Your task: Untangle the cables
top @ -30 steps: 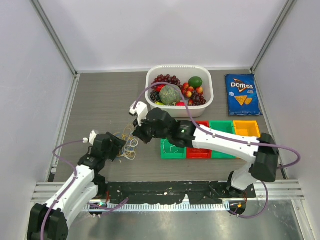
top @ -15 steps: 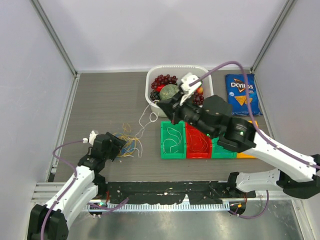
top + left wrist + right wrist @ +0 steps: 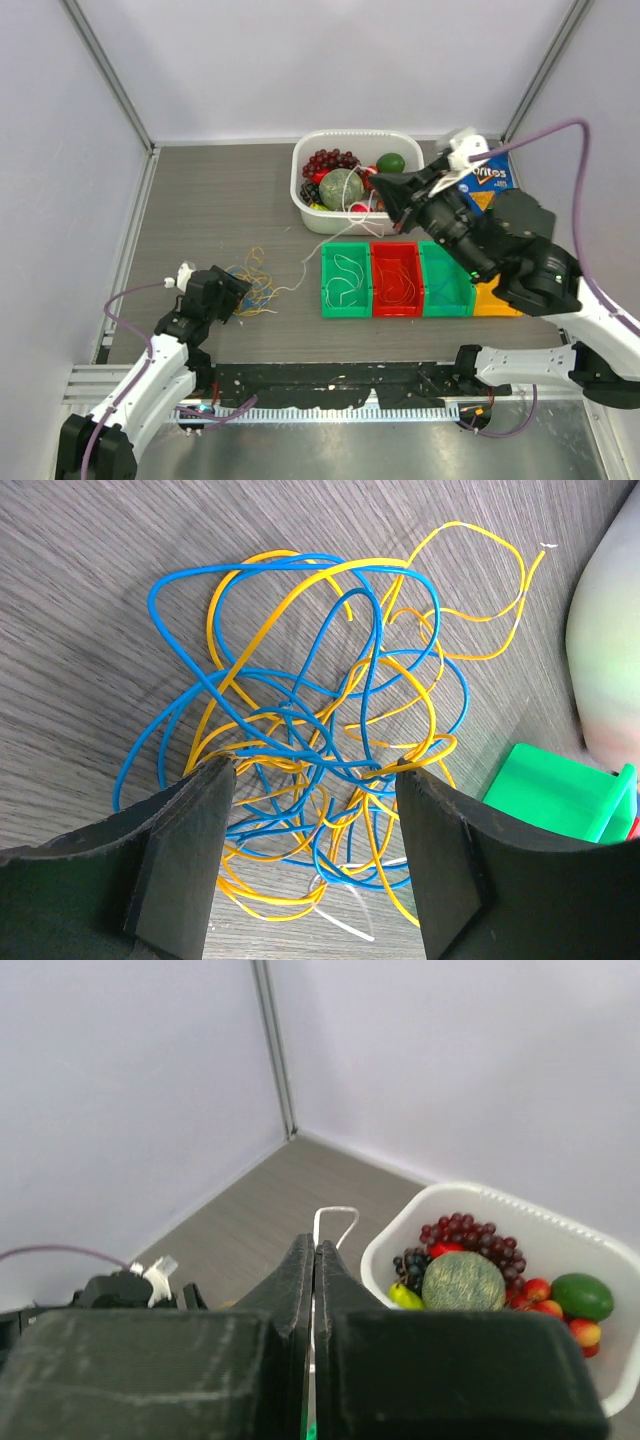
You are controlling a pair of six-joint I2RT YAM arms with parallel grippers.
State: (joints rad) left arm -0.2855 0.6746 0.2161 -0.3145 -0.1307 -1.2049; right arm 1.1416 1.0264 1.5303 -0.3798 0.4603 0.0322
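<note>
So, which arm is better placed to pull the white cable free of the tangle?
Right: the right gripper has its jaws shut on the white cable; the left gripper sits open over the blue-and-yellow tangle, gripping nothing.

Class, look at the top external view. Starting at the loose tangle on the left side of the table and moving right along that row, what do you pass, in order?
tangle of cables → green bin → red bin → second green bin → orange bin

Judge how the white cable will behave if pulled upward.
Probably floppy: the white cable trails in a loose curve from the shut right claw toward the tangle. Likely very light, being string-thin. It may drag the tangle along.
</note>
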